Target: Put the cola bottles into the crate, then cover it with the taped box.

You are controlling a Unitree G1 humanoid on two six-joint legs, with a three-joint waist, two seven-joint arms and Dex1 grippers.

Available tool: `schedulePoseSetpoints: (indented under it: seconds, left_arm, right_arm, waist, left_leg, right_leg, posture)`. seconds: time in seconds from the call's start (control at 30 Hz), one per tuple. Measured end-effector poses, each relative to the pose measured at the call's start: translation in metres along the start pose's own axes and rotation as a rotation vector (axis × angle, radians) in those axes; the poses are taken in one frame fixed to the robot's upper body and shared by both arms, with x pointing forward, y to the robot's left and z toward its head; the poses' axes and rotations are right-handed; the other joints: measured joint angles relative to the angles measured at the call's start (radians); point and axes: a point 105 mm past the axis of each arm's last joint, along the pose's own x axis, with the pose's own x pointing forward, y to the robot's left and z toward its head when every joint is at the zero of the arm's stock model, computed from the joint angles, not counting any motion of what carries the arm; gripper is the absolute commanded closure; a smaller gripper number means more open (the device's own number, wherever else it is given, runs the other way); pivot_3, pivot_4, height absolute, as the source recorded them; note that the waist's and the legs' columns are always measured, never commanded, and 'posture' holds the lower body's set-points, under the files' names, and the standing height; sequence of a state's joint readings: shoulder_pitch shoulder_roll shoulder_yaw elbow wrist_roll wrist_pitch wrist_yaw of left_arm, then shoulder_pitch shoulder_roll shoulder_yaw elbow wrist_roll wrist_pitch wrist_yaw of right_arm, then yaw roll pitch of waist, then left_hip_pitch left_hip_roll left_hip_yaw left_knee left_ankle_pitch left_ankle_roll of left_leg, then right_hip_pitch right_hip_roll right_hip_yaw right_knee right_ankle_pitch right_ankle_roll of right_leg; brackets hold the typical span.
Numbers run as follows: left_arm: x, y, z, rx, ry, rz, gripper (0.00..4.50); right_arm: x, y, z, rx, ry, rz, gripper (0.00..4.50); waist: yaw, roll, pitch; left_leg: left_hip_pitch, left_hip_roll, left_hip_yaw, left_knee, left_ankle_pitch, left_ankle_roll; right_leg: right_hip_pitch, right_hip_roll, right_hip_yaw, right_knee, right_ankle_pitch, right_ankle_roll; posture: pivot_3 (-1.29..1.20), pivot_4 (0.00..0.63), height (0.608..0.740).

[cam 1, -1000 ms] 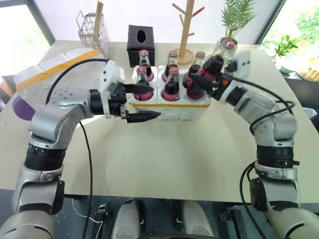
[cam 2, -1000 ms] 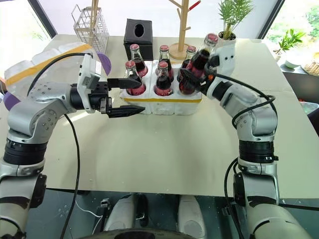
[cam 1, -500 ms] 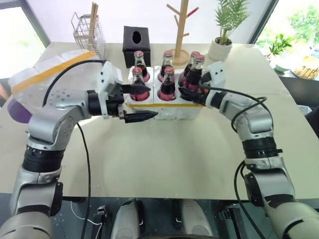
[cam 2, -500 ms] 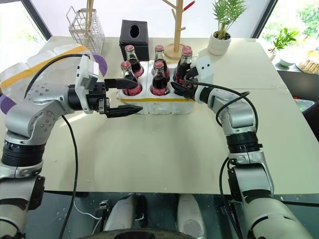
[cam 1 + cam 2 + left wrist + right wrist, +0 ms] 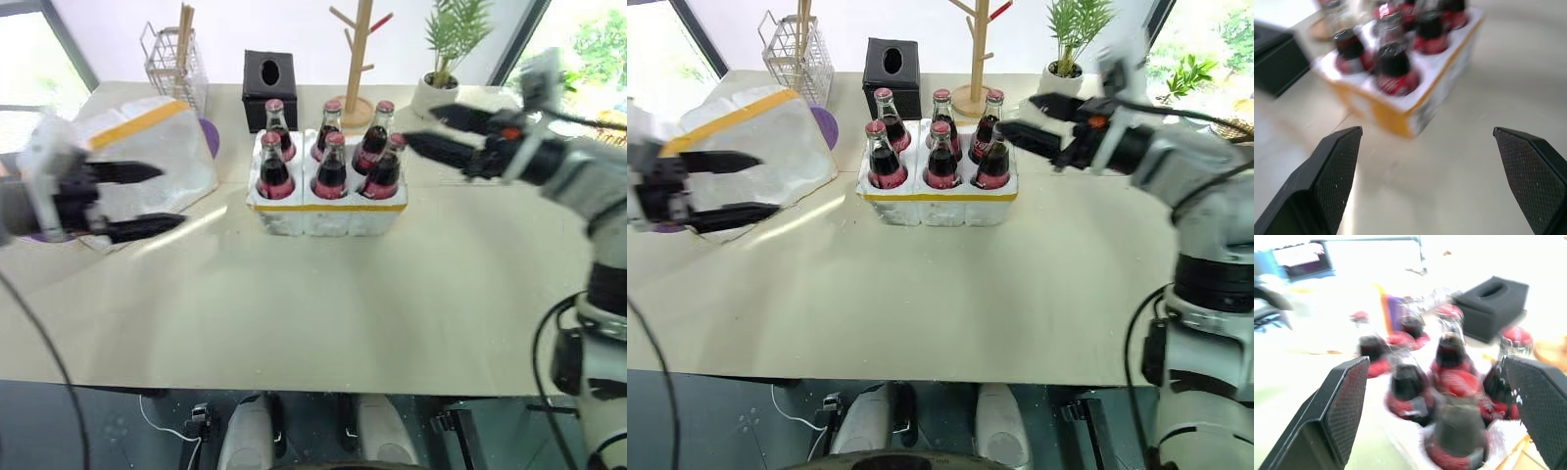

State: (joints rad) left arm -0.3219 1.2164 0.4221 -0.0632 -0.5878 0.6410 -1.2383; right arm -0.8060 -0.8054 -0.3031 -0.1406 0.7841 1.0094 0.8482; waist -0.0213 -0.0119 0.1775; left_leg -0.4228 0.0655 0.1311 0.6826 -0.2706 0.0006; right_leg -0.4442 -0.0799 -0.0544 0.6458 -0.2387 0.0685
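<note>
My left gripper (image 5: 710,186) wide, empty, in front of taped box (image 5: 774,142) at table's left. Crate (image 5: 939,201) at centre, six bottles (image 5: 941,157) seated in holes. My right gripper (image 5: 1038,122) wide, empty, just right of bottles.

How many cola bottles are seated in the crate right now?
6, all upright in the crate: back row left, middle, right; front row left, middle, right. None look hidden.
</note>
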Motion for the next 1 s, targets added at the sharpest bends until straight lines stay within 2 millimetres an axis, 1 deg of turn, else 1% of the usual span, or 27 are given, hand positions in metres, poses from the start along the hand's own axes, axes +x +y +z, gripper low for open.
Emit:
schedulePoseSetpoints:
  seconds: [0.07,0.17,0.23,0.3,0.37,0.43,0.53,0.57,0.63,0.73,0.87,1.0]
  left_arm:
    - [-0.024,0.019,-0.017,-0.002,0.083,0.078,0.0]
    - [-0.059,0.051,-0.038,0.033,0.212,0.21,0.0]
    - [-0.076,0.07,-0.046,0.067,0.269,0.297,0.0]
    - [-0.086,0.082,-0.055,0.097,0.331,0.34,0.0]
    - [-0.09,0.089,-0.066,0.108,0.404,0.349,0.0]
    - [-0.09,0.096,-0.069,0.106,0.435,0.358,0.0]
    - [-0.086,0.104,-0.066,0.116,0.458,0.356,0.0]
    - [-0.084,0.106,-0.068,0.115,0.485,0.347,0.0]
    - [-0.079,0.107,-0.075,0.103,0.53,0.326,0.0]
    - [-0.066,0.106,-0.089,0.066,0.595,0.281,0.0]
    - [-0.059,0.104,-0.104,0.043,0.682,0.251,0.0]
    - [-0.051,0.108,-0.105,0.055,0.712,0.265,0.0]
  right_arm:
    - [-0.009,0.01,0.01,-0.015,0.004,0.053,0.07]
    - [-0.009,0.022,0.02,-0.038,-0.015,0.124,0.07]
    - [-0.006,0.027,0.026,-0.038,-0.036,0.15,0.07]
    - [-0.004,0.029,0.025,-0.036,-0.036,0.159,0.07]
    - [0.0,0.029,0.019,-0.029,-0.022,0.162,0.07]
    - [0.002,0.029,0.014,-0.019,-0.009,0.163,0.07]
    - [0.002,0.029,0.013,-0.021,-0.005,0.164,0.07]
    - [0.002,0.029,0.013,-0.024,-0.005,0.163,0.07]
    - [0.0,0.029,0.013,-0.028,-0.001,0.161,0.07]
    - [-0.003,0.033,0.017,-0.052,0.01,0.174,0.07]
    - [-0.008,0.039,0.023,-0.083,0.013,0.186,0.07]
    - [-0.013,0.045,0.029,-0.106,0.001,0.193,0.07]
  waist:
    - [0.002,0.0,0.0]
    - [0.002,0.0,0.0]
    - [0.003,0.0,0.0]
    - [0.009,-0.001,-0.001]
    - [0.012,-0.001,-0.001]
    - [0.015,-0.003,-0.001]
    - [0.014,-0.004,-0.002]
    - [0.012,-0.004,-0.002]
    - [0.01,-0.004,-0.002]
    - [0.007,-0.004,-0.002]
    - [0.003,-0.005,-0.001]
    - [0.008,-0.006,-0.001]
  left_leg:
    - [0.001,0.001,0.0,0.0,0.0,-0.001]
    - [0.001,0.001,0.001,-0.001,0.0,-0.001]
    - [0.0,0.001,0.001,-0.001,0.0,-0.001]
    - [-0.003,0.001,0.003,-0.001,0.0,0.0]
    - [-0.006,0.0,0.005,-0.001,0.0,0.0]
    - [-0.009,0.0,0.005,0.001,-0.001,0.001]
    - [-0.009,-0.001,0.005,0.001,-0.001,0.001]
    - [-0.009,-0.001,0.005,0.001,-0.001,0.001]
    - [-0.009,0.0,0.005,0.001,-0.001,0.001]
    - [-0.009,0.0,0.005,0.001,0.0,0.001]
    - [-0.011,0.001,0.005,0.001,0.0,0.001]
    - [-0.012,0.001,0.005,0.002,0.0,0.001]
  right_leg:
    - [0.0,0.0,0.0,0.0,-0.001,-0.002]
    - [-0.001,-0.001,0.0,0.0,-0.002,-0.003]
    - [-0.003,-0.002,0.0,0.0,-0.002,-0.003]
    - [-0.004,-0.002,0.0,0.0,-0.001,-0.003]
    - [-0.007,-0.002,0.0,0.0,-0.001,-0.003]
    - [-0.008,-0.002,0.0,0.001,0.001,0.0]
    - [-0.009,-0.002,0.0,0.002,0.001,0.001]
    - [-0.01,-0.002,0.0,0.002,0.001,0.001]
    - [-0.01,-0.002,0.0,0.003,0.001,0.001]
    - [-0.011,-0.001,0.0,0.004,0.001,0.001]
    - [-0.013,-0.001,0.0,0.004,0.001,0.001]
    - [-0.014,-0.001,0.0,0.004,0.001,0.001]
  posture:
    - [0.0,0.15,0.74]
    - [0.0,0.15,0.74]
    - [0.0,0.15,0.74]
    - [0.0,0.15,0.74]
    - [0.0,0.15,0.74]
    - [0.0,0.15,0.74]
    - [0.0,0.15,0.74]
    - [0.0,0.15,0.74]
    - [0.0,0.15,0.74]
    - [0.0,0.15,0.74]
    - [0.0,0.15,0.74]
    - [0.0,0.15,0.74]
